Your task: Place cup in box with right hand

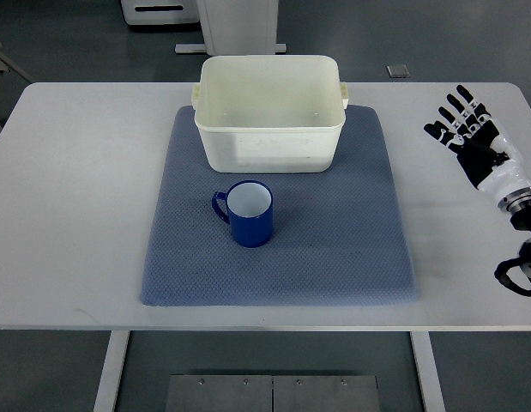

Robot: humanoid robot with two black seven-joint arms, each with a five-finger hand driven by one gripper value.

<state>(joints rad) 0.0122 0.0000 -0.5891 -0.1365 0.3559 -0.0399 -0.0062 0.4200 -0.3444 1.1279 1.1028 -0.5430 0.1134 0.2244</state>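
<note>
A blue cup [247,212] with a white inside stands upright on the blue-grey mat [334,249], its handle pointing left. Just behind it sits the cream plastic box [269,146], with nothing visible inside. My right hand [459,121] is over the white table at the right, well apart from the cup. Its black and white fingers are spread flat and hold nothing. The left arm does not show.
The white table [68,206] carries the mat in its middle. A white cabinet base [239,26] stands on the floor behind the table. A small grey square plate [397,70] lies on the floor behind the table's far edge.
</note>
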